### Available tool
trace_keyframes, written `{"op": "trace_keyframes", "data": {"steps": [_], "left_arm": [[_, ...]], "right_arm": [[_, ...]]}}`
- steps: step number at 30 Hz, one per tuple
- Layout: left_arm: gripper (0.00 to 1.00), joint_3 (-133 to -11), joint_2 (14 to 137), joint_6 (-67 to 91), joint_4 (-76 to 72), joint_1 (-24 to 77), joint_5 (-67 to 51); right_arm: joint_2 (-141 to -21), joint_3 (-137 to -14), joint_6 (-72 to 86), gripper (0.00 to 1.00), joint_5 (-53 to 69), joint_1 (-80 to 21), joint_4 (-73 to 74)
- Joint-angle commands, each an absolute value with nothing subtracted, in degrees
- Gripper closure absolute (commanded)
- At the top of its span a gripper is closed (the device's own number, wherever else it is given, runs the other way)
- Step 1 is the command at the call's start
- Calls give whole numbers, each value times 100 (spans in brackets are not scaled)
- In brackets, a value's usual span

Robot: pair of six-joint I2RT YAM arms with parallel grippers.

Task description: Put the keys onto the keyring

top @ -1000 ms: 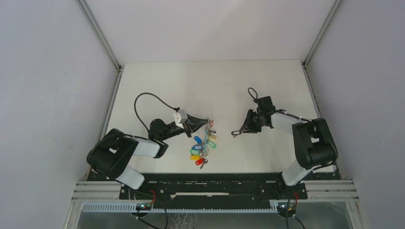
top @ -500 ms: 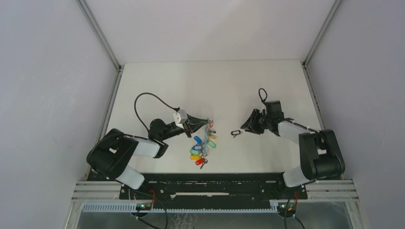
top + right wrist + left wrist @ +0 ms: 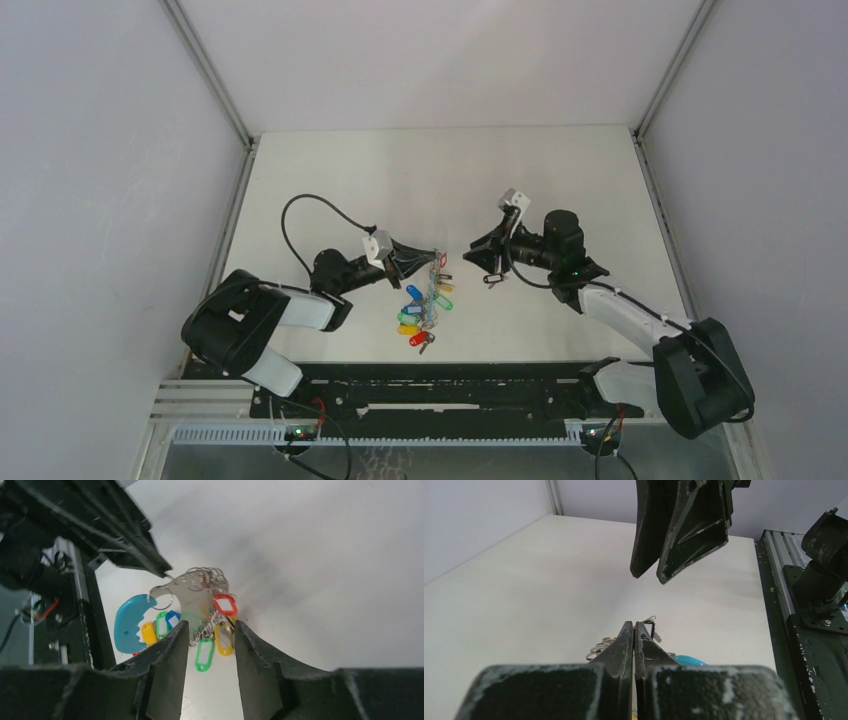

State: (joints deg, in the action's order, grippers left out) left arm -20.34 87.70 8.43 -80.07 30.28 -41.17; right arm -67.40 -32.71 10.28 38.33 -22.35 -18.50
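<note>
Silvery rings and bright plastic tags: the keys (image 3: 414,316) hang bunched from the left gripper above the white table (image 3: 400,180), near the centre, tags fanned downward. Red, green, yellow and blue tags show in the right wrist view.

The keyring (image 3: 126,625) hangs with the bunch, its turquoise segment beside the yellow and green tags and its silvery coil at the top.

Left gripper (image 3: 432,259): jaws pressed together, tips at the top end of the bunch, meeting the coil. Some wire is pinched between them.

Right gripper (image 3: 211,626): jaws apart, nothing between them, pointing at the bunch from the right and clear of it.

One small dark-tagged key (image 3: 492,279) lies alone on the table under the right gripper, apart from the bunch.
</note>
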Motion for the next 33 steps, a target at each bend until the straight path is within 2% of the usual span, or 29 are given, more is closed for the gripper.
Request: {"op": "trace_keyframes", "data": {"steps": [1,7,24,33], "left_arm": [[100,-1998,8617,852,-8420,3006,-4231],[100,-2028,8645,857,-8421,3006,-4275],[100,-2056,8667,890,-8420,3005,-4377],[100,-2065,8677,899,-8420,3006,-4388]], "right_arm": [[-7178,-3226,-33,62,4984,-2480,-3453],[-7871,-3292,-359,66,5941,-2609,-4458],[-8909,-4016,-675,77,6542,-2801,-4606],[-9068,-4182,-892,88,6682,-2822,-4259]]}}
